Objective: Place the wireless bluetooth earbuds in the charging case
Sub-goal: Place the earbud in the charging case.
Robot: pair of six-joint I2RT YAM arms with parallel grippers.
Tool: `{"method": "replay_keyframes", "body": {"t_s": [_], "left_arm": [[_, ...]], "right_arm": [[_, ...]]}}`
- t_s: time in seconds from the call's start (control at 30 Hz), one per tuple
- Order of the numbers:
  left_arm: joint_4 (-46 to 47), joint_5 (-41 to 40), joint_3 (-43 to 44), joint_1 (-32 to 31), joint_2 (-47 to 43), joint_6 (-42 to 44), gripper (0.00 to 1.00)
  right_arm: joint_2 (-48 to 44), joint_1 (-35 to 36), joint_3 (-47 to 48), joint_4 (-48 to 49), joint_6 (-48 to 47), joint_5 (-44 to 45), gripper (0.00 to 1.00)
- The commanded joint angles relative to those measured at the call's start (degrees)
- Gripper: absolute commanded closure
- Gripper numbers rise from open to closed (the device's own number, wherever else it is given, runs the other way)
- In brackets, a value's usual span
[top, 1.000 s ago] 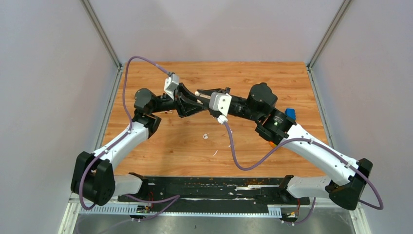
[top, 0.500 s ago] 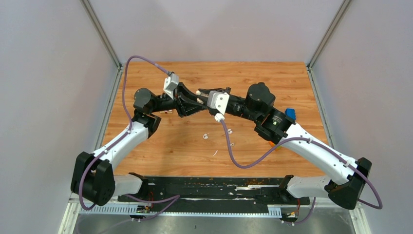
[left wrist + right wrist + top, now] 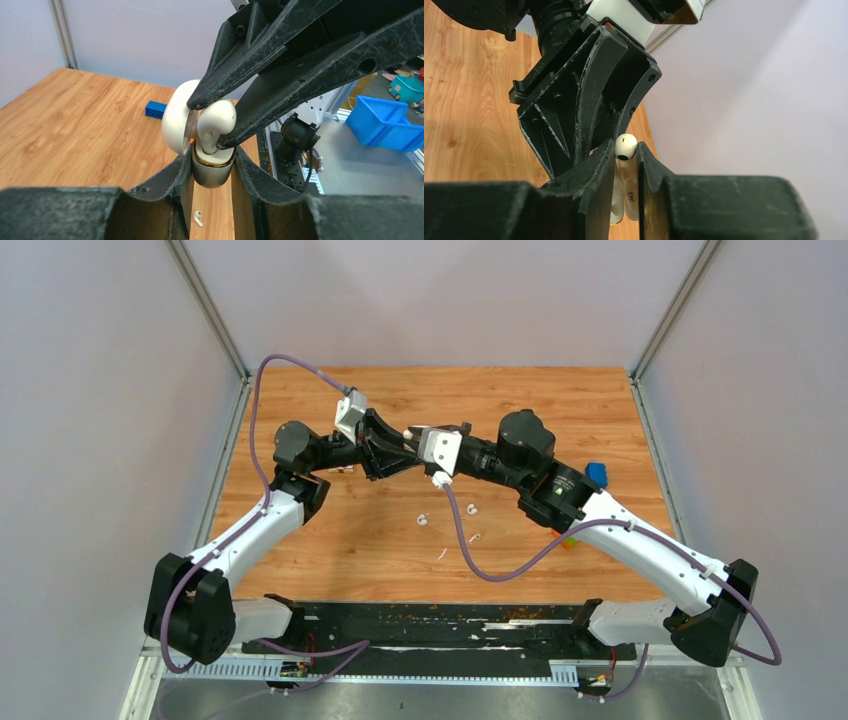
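Left jaws clamp the open charging case (image 3: 212, 171), right jaws pinch an earbud (image 3: 218, 117).

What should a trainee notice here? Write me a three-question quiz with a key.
1. True or false: the left claw grips the case.
2. The right claw holds: A earbud, B case, C nothing.
3. Fill in: the case's lid is ____.
Key: 1 true; 2 A; 3 open.
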Motion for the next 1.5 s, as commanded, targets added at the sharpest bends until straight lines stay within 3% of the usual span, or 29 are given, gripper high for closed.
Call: {"method": "replay_keyframes", "body": {"t_s": [0.0,0.27,0.37,0.5,0.97,1.2,1.47], "left_arm": [[2.36,-0.81,1.56,-0.2,-1.8,-0.31,1.0],[2.82,-1.1,1.38,-0.18,-1.81,-0.38,1.0],[2.92,-1.45,1.38,-0.14,-1.84,-0.36,1.0],[2.76,-1.8,1.38,0.06,-1.69,-0.13,1.0],[2.39,-2.09,1.37,0.3,-1.49,-0.2,1.0],[1.93,-2.11,0.97,0.34,-1.81,0.44,1.0],[1.75,-2.54,0.25,0.33,-1.89,0.98,1.0]], "right_arm": [[0.94,0.3,1.47,-0.58,0.09,2.39,1.0],[1.78,0.35,1.83,-1.02,1.99,3.09,1.0],[1.84,0.37,2.02,-1.89,1.83,3.73,0.92],[1.79,0.32,2.53,-3.04,2.34,5.77,0.91],[2.39,0.32,4.96,-8.33,3.16,4.7,0.7],[3.04,0.3,6.71,-11.05,2.87,3.49,0.66],[3.82,0.33,11.67,-19.62,1.68,-2.27,0.48]]}}
